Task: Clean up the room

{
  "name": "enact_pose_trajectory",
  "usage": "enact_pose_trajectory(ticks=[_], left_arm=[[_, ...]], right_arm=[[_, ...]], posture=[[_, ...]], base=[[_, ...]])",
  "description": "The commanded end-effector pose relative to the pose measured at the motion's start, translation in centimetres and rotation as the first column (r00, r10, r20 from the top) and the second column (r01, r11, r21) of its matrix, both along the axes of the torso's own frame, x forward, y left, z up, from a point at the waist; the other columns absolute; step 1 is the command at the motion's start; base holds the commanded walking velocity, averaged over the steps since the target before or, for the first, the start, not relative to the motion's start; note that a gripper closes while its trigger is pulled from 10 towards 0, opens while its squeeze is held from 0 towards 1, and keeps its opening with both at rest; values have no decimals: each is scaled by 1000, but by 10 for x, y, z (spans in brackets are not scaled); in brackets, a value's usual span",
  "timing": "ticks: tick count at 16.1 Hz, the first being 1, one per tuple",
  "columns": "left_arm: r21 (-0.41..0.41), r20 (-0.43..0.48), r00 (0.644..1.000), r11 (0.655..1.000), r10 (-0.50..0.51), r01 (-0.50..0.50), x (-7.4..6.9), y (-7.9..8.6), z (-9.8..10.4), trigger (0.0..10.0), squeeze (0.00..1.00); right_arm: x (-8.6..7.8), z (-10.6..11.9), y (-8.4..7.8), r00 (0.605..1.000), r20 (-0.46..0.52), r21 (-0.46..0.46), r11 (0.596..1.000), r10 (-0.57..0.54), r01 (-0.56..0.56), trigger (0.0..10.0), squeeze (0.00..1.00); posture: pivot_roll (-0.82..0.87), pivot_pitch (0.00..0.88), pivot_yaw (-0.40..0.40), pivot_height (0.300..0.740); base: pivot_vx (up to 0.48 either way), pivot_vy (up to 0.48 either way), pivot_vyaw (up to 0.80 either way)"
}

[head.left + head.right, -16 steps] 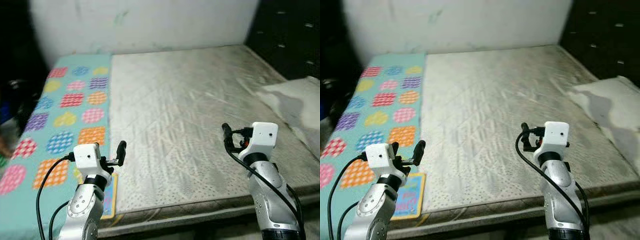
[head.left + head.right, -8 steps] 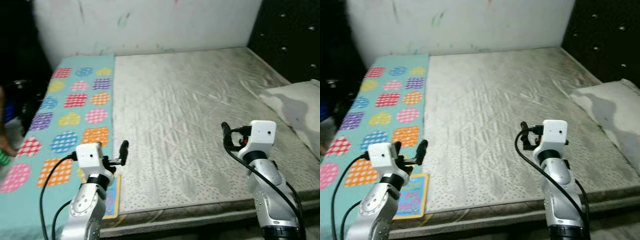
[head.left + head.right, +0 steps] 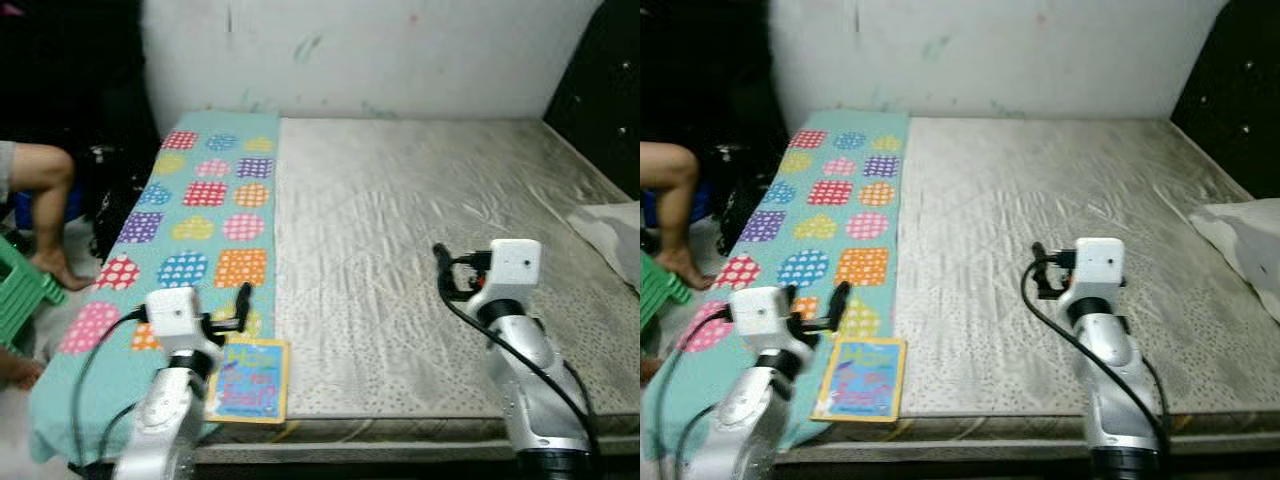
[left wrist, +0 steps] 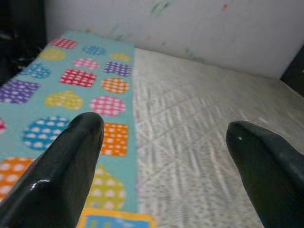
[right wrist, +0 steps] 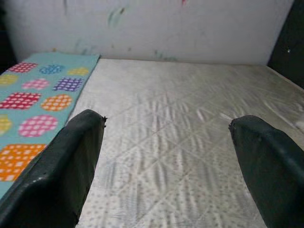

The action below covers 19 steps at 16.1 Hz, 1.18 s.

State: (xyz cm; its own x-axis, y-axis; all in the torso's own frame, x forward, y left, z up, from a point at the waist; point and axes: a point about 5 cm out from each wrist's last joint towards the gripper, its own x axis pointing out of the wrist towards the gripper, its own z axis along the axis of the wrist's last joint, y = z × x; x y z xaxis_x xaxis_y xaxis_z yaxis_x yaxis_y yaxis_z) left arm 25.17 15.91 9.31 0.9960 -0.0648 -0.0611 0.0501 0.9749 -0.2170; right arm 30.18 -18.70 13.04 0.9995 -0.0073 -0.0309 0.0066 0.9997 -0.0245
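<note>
Book (image 3: pixel 247 366): flat on the mattress's near left corner, cover up, long axis running from the front edge toward the wall, partly on the teal blanket (image 3: pixel 196 214).
Left gripper (image 4: pixel 164 142): fingers wide apart, above the book.
Right gripper (image 5: pixel 166 137): fingers wide apart, over the bare mattress (image 3: pixel 420 220).
Person: leg (image 3: pixel 45 200) at far left, beside a green stool (image 3: pixel 18 290).
</note>
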Motion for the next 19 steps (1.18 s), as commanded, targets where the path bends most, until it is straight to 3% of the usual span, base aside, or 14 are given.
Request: enact_pose_trajectory(ticks=[1, 6, 15, 19], left_arm=[[-8, 2, 1000, 1000, -20, 20, 1, -7, 0, 10000, 0], [-8, -6, 1000, 1000, -19, 19, 1, -7, -1, 10000, 0], [-22, 40, 997, 998, -60, 61, 0, -10, 4, 10000, 0], [-30, 45, 996, 997, -74, 75, 0, -11, 5, 10000, 0]], right_arm=[[-1, 1, -7, 1000, 3, -15, 1000, -22, 22, 10000, 0], [0, 1, -9, 1000, 2, -29, 999, -18, 19, 10000, 0], [2, 1, -9, 1000, 3, -47, 999, -3, 3, 10000, 0], [2, 1, -8, 1000, 2, -50, 999, -2, 2, 10000, 0]], posture=[[-95, 37, 27, 740], [-97, 38, 28, 740], [-103, 43, 26, 740], [-105, 42, 26, 740]], base=[[0, 401, 0], [0, 386, 0], [0, 0, 0], [294, 0, 0]])
